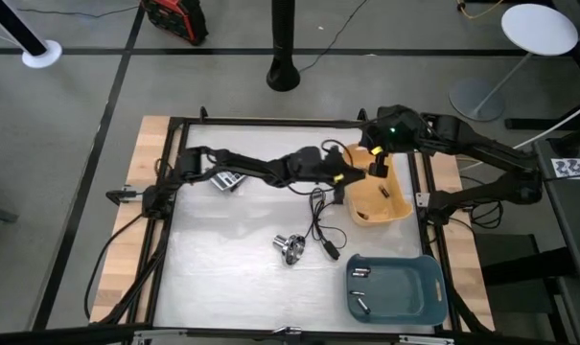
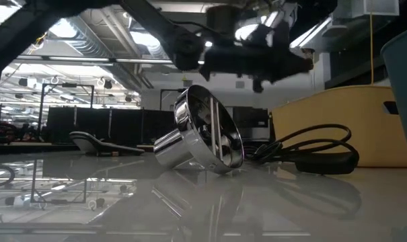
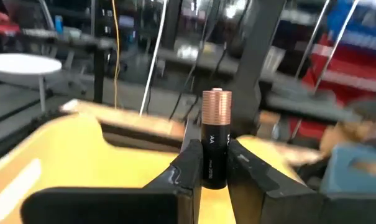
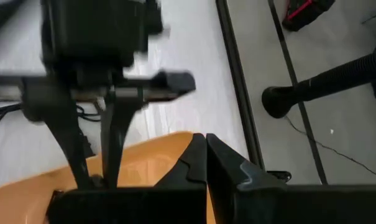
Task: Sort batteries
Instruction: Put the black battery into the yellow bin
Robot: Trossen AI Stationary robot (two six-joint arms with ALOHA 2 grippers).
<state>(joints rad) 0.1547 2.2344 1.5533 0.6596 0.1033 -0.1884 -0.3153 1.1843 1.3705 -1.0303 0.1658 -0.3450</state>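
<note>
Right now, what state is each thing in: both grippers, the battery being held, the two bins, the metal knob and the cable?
left gripper: shut on the AA battery, at the yellow bin's rim.
AA battery: upright between the fingers, copper end up.
right gripper: shut, empty, over the yellow bin.
yellow bin: upright, open.
blue bin: upright, holds a few batteries.
metal knob: tipped on its side.
black cable: coiled, lying loose.

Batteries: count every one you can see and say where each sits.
About 6 visible: one AA battery clamped in the left gripper over the yellow bin; two inside the yellow bin; three batteries in the blue tray. The yellow bin may hide more.
</note>
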